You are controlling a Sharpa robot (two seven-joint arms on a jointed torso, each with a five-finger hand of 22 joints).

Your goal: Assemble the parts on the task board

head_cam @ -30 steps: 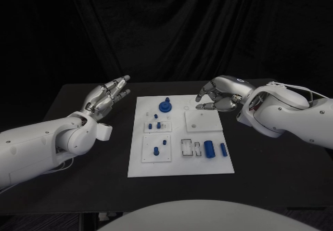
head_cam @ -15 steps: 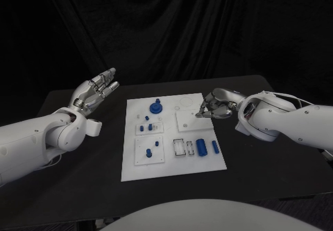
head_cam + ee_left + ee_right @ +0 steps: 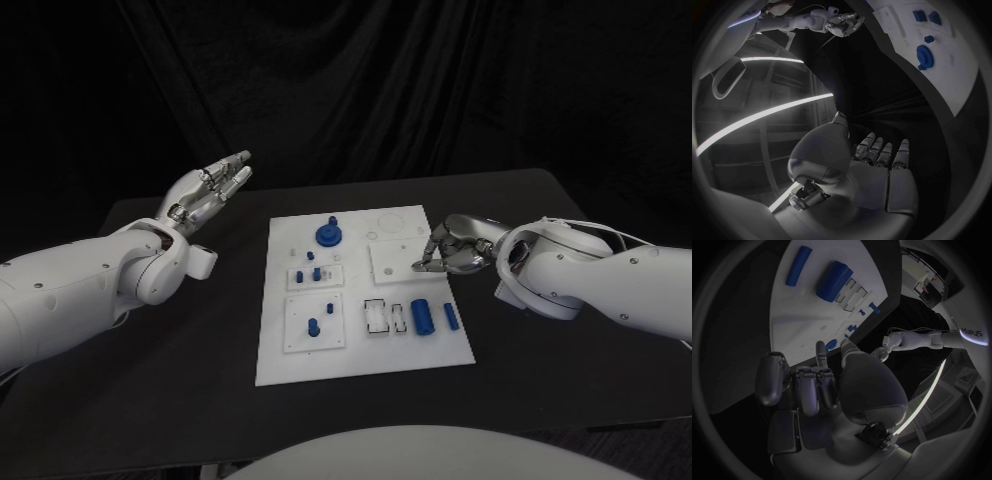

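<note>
Right silver hand [image 3: 451, 249]: fingers curled inward at the right edge of the white rectangular task board [image 3: 362, 348]; whether anything was pinched could not be told. Left silver hand [image 3: 205, 187]: raised well left of the board, fingers apart, holding nothing. Large blue cylindrical part [image 3: 421, 315]: lying flat near the board's right side, long axis running toward and away from the robot. Risk, judged: curled fingers brushing the board edge could shift it and roll the cylinder.

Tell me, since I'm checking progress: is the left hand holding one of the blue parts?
No. In the head view the left hand is raised off to the side of the task board, its fingers spread and holding nothing.
</note>
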